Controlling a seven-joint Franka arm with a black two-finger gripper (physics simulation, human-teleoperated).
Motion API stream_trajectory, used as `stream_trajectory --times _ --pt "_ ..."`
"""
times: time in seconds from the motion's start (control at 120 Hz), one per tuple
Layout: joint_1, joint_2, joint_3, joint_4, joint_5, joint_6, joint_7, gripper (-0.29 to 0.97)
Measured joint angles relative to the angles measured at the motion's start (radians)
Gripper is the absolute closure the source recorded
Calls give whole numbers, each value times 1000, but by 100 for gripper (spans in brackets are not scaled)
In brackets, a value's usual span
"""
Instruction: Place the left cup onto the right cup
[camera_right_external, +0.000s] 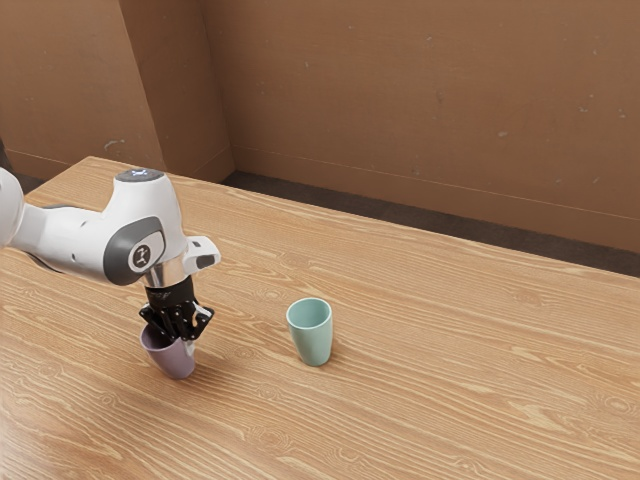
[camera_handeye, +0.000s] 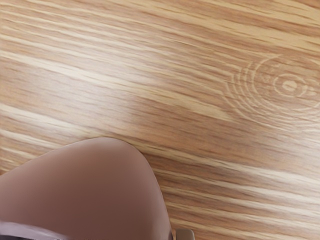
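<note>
Now tool (camera_right_external: 178, 333) clamped on purple cup (camera_right_external: 172, 360) rim, cup tilted; teal cup (camera_right_external: 310, 332) apart on table (camera_right_external: 450, 330).

The mauve cup (camera_right_external: 170, 356) was a plain, handleless tumbler with its mouth upward. It leaned a little toward the exterior view's left, perhaps just clear of the tabletop, and the gripper (camera_right_external: 179, 333) clasped its rim. The teal cup (camera_right_external: 311, 333), of the same tapered shape, stood upright and open-mouthed, apart from it toward the exterior view's right.
</note>
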Motion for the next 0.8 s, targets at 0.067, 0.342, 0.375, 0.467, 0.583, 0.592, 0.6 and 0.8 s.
stream_trajectory --times 0.067,0.342,0.375,0.467,0.583,0.592,0.6,0.8 --pt "1 -1 0 0 1 0 -4 78" --pt "-4 -13 -1 3 20 -6 -13 78" --pt "-6 -17 -1 4 28 -7 -15 78" --pt "-9 -33 -3 9 53 -15 -22 78" --pt "17 -44 -37 59 78 -54 -34 78" --pt "21 -45 -41 64 80 -58 -35 78" --pt "24 -46 -45 69 82 -62 -36 78" --pt "83 -47 -122 203 103 -181 -64 78"
